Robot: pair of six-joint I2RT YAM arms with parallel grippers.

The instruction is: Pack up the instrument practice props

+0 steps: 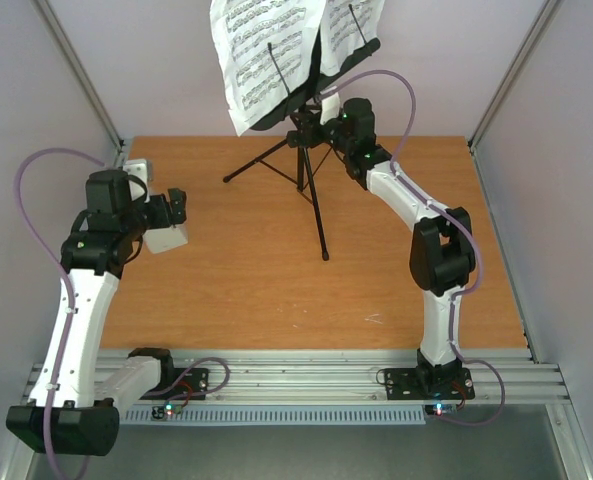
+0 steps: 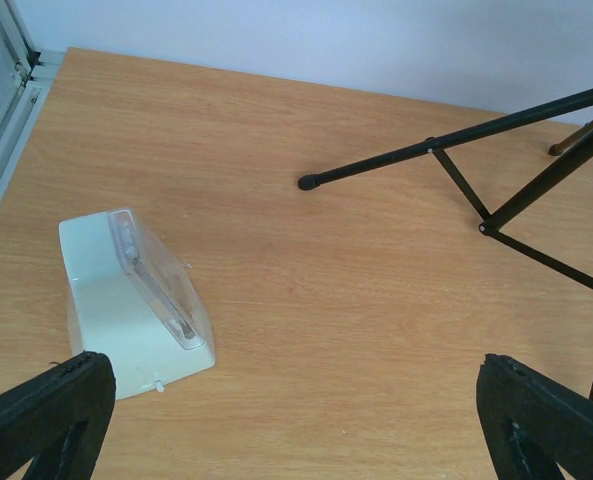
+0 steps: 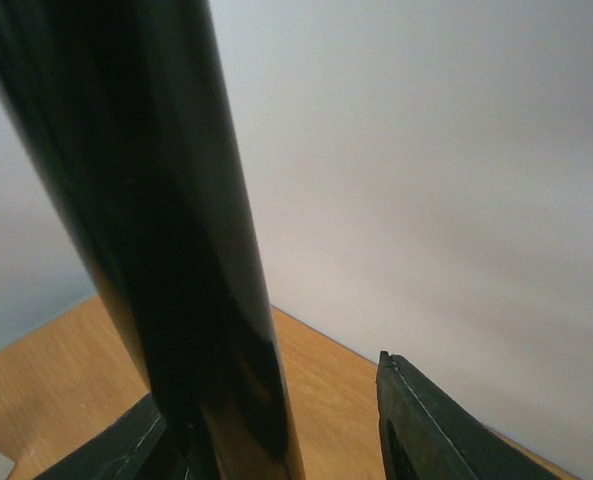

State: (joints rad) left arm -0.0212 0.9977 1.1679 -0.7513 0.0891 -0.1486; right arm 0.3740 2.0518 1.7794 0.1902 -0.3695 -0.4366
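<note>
Closest to your right wrist lens is the black tube of the tripod music stand (image 3: pixel 176 250), set between the fingers of your right gripper (image 3: pixel 266 425). It lies against one finger with a gap showing at the other, so the jaws are spread around it, not clamped.

The stand is upright with its legs splayed, at the middle of the far edge of the wooden tabletop (image 1: pixel 236 300). The white printed sheet-music pages (image 1: pixel 261 55) rest on its desk.

Your left gripper (image 2: pixel 291 410) hangs empty, fingers wide apart, above the small pale grey pyramid-shaped metronome (image 2: pixel 136 310). The metronome lies tipped over near the left edge, a clear panel on its face.

By my reading nothing is packed yet. The pages, the stand and the metronome are all left to do, and no case is in view.
</note>
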